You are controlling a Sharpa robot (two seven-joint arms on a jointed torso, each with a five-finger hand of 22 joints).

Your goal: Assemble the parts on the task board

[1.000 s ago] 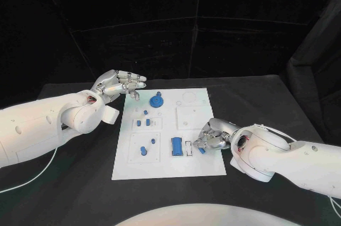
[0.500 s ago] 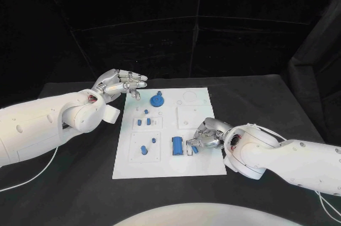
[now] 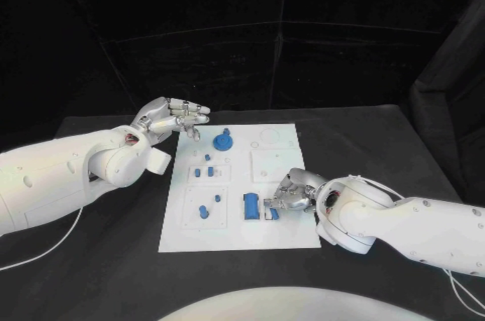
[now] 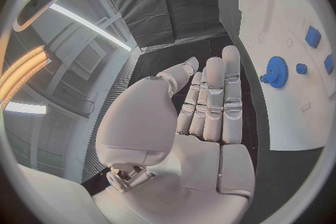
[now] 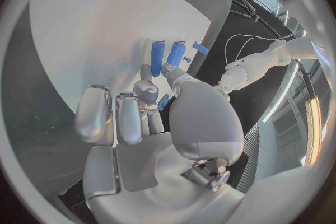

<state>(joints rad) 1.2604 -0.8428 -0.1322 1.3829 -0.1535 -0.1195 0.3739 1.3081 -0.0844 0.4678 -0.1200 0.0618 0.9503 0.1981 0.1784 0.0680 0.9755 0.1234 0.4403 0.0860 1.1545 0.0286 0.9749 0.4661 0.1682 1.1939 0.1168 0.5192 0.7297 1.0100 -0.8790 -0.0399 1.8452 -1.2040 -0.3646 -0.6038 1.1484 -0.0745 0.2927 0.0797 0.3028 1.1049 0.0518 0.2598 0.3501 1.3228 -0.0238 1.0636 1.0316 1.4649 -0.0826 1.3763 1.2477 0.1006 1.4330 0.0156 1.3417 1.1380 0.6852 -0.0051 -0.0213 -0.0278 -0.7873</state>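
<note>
Right hand (image 3: 290, 193): low over the near right part of the task board (image 3: 293, 233), fingers curled together, pinching a small blue part (image 5: 163, 102) between thumb and fingertip; in the head view this part shows at the hand's near edge.
Held part's place: just right of the long blue block (image 3: 249, 206), beside a narrow white slot in the board; whether the part already touches the slot cannot be told.
Long blue block: lies flat on the board, long axis running near to far, immediately left of the right hand.
Deciding relation: slot and block lie to the left of the right hand and close under its fingertips; judged from this, the coming move is a short lowering and seating, with the part kept in line with the near-to-far slot.
Nearer hand: the right; the left is well apart, at the far end.
Left hand (image 3: 172, 118): raised beside the board's far left corner, fingers straight and close together, thumb apart, holding nothing.
Blue gear (image 3: 223, 143): stands near the board's far edge, just right of the left hand.
Other small blue parts (image 3: 204, 172): sit in the board's left column, between the two hands.
Risk, as a judgement: a tilted part could jam at the slot's mouth.
</note>
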